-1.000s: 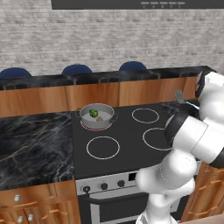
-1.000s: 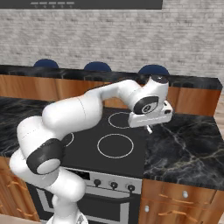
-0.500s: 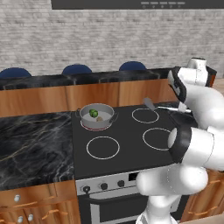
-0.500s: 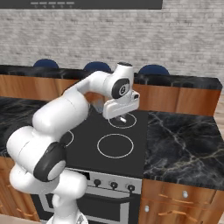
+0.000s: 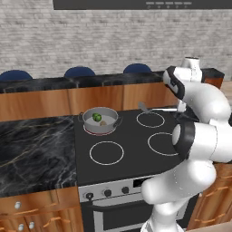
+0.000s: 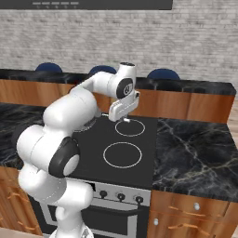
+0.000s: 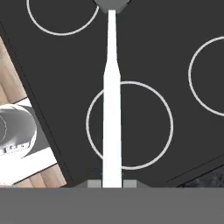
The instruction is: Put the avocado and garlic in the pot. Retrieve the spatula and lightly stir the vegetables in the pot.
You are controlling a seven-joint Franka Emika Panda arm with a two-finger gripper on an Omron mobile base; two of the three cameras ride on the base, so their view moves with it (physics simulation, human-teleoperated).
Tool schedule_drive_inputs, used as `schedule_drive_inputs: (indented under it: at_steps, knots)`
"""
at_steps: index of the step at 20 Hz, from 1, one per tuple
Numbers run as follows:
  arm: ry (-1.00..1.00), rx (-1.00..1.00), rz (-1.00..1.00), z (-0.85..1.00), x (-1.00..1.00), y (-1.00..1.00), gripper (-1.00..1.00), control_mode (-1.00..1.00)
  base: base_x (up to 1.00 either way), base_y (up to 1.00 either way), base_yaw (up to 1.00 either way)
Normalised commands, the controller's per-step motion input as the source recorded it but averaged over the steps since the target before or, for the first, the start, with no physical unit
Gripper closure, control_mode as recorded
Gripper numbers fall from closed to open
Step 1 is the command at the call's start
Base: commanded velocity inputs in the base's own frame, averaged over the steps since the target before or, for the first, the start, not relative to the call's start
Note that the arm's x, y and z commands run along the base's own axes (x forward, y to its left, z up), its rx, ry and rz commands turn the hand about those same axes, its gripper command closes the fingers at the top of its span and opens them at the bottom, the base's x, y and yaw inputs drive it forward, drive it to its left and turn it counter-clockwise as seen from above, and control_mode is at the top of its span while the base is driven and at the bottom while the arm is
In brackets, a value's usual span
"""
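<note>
The grey pot (image 5: 86,118) stands on the back left burner with the green avocado (image 5: 96,117) and the pale garlic (image 5: 103,123) inside it. My gripper (image 7: 112,183) is shut on the end of the light-grey spatula's handle (image 7: 111,113). The spatula (image 5: 145,107) hangs level over the back right burner, its flat head pointing toward the pot and a short way to the right of it. In the right base view the gripper (image 6: 122,118) hangs below the hand over the rear of the stove, and my arm hides the pot.
The black stovetop (image 5: 131,149) has several ringed burners. Black marble counters (image 5: 31,149) (image 6: 195,144) flank it. A raised wooden ledge (image 5: 90,97) runs behind, with blue stools and a brick wall beyond.
The arm has swung left from the right-hand counter to above the back burners, carrying the spatula toward the pot. The pot and the vegetables in it have not moved.
</note>
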Motion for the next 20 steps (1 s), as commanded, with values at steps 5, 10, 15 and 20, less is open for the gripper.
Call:
schedule_drive_inputs:
  at_steps: [5,10,15,20]
  knots:
    - [0.00,0.00,0.04,0.01,0.65,0.71,1.00,-1.00,0.00,0.00,0.00]
    - [0.00,-0.03,0.03,0.00,0.24,0.51,1.00,-1.00,0.00,0.00,0.00]
    - [0.00,-0.09,0.06,-0.31,0.53,0.65,1.00,-1.00,0.00,0.00,0.00]
    - [0.00,-0.02,0.06,-0.32,0.71,0.20,1.00,-1.00,0.00,0.00,0.00]
